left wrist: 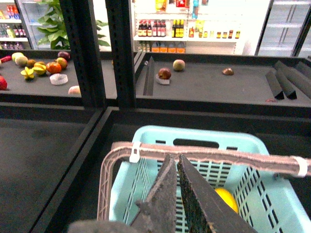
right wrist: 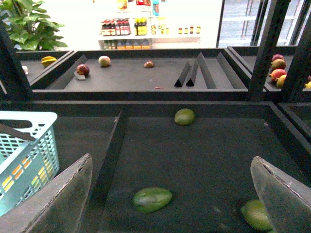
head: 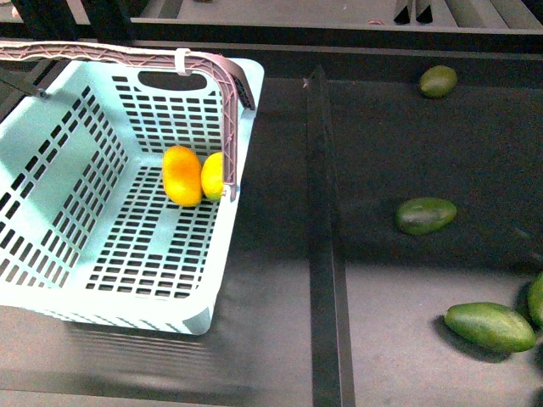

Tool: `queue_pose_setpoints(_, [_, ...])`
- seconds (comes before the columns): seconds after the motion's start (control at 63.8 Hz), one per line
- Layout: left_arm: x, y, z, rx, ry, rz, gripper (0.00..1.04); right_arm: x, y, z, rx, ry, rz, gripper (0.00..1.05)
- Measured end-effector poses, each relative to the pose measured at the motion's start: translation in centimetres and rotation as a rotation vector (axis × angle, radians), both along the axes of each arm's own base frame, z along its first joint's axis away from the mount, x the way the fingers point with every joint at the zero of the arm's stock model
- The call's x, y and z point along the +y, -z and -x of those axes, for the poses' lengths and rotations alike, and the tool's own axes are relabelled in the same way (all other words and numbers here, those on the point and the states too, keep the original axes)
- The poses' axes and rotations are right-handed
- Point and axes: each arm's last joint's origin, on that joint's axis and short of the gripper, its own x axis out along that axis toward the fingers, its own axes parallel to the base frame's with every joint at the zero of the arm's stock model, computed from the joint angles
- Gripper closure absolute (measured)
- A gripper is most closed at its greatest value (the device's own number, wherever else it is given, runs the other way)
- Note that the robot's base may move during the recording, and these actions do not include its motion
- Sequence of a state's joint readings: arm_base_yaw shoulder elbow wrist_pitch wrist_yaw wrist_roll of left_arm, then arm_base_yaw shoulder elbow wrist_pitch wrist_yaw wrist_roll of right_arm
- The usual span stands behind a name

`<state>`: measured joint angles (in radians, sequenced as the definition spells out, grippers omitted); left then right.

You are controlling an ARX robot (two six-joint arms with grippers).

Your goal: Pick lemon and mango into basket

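Your mango point(head: 181, 175) lies on its side in the basket point(head: 51, 144), with the lemon point(head: 212, 175) touching it, ahead of your left gripper point(left wrist: 178, 194) (fingers pressed together, empty). Your right gripper point(right wrist: 170, 194) gapes wide. No writing is legible.

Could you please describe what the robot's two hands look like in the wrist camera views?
The left hand has two long, dark, tapering fingers with a rough, gritty-looking surface. The right hand has broad, flat fingers in dull grey with rounded upper corners and lighter edges. No cables or markings show on either.
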<state>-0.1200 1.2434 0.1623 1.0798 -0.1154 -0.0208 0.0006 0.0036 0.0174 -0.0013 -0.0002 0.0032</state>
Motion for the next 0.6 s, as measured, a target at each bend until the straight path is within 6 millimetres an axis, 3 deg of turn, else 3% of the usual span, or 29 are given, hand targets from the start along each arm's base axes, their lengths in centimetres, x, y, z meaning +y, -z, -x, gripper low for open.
queue_pose_setpoints(0.314, [1.9, 0.3, 3.6, 0.014, -0.004, -0.008, 1.01, 0.0, 0.0, 0.0, 0.0, 0.0, 0.0, 0.09])
queue_pose_setpoints(0.596, [2.0, 0.1, 5.7, 0.007, 0.0, -0.009, 1.01, 0.0, 0.0, 0.0, 0.0, 0.0, 0.0, 0.09])
